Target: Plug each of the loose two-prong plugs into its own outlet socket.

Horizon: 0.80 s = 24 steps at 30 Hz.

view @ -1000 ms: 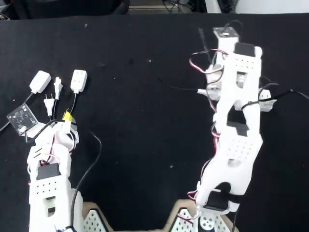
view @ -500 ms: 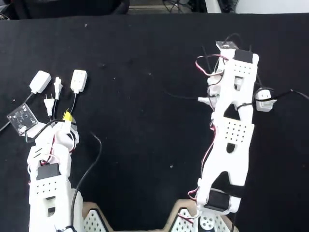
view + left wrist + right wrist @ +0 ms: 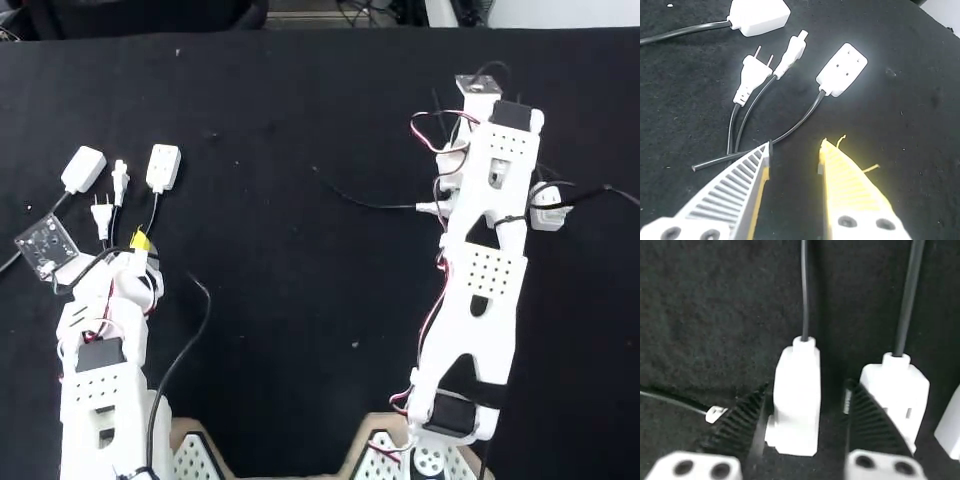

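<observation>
The right pincer (image 3: 807, 390) sits spread astride a white rectangular plastic block (image 3: 796, 400) on a thin black cord (image 3: 805, 285), on the black cloth table (image 3: 700, 315); I judge it should centre first, then close squarely on the flat sides. The left pincer (image 3: 796, 145) hangs spread near 1 white two-prong plug (image 3: 751, 75), 1 slim white connector (image 3: 792, 47), 1 white outlet socket block (image 3: 842, 69) and 1 white rounded adapter (image 3: 760, 15)

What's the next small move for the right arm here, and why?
Probably closing the right gripper on the white plug: its open fingers straddle the plug's body, which lies on the black table, with a gap on one side, so nothing is gripped yet.
</observation>
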{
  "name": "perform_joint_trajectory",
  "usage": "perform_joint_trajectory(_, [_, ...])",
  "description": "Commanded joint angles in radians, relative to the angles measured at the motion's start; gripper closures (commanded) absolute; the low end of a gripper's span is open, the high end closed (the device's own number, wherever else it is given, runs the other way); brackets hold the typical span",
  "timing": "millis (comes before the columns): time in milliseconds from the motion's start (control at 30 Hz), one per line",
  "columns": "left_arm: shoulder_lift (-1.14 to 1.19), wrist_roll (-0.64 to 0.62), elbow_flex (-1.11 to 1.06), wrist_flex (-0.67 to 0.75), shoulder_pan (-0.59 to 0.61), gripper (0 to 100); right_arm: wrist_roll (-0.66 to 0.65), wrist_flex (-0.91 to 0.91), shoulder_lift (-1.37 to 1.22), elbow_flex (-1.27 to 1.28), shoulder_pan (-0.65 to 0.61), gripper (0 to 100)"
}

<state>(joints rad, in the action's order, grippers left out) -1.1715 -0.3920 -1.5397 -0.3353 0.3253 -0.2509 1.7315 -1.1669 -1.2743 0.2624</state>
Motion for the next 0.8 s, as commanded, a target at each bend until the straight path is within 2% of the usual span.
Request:
perform_joint_trajectory(0, [-0.011, 0.008, 0.059, 0.009, -0.010, 84, -0.005, 0.032, 0.058, -0.081, 0.008, 79.0])
perform_joint_trajectory(167, [-0.011, 0.008, 0.059, 0.011, -0.010, 84, 0.000, 0.034, 0.168, -0.073, 0.003, 79.0])
perform_joint_trajectory(367, [-0.011, 0.008, 0.059, 0.012, -0.012, 84, 0.061, 0.037, 0.352, 0.016, -0.112, 79.0])
perform_joint_trajectory(600, [-0.011, 0.008, 0.059, 0.011, -0.012, 84, 0.063, 0.026, 0.857, 0.561, -0.252, 78.7])
perform_joint_trajectory(767, [-0.011, 0.009, 0.059, 0.011, -0.061, 84, 0.063, -0.181, 1.173, 1.044, -0.362, 78.9])
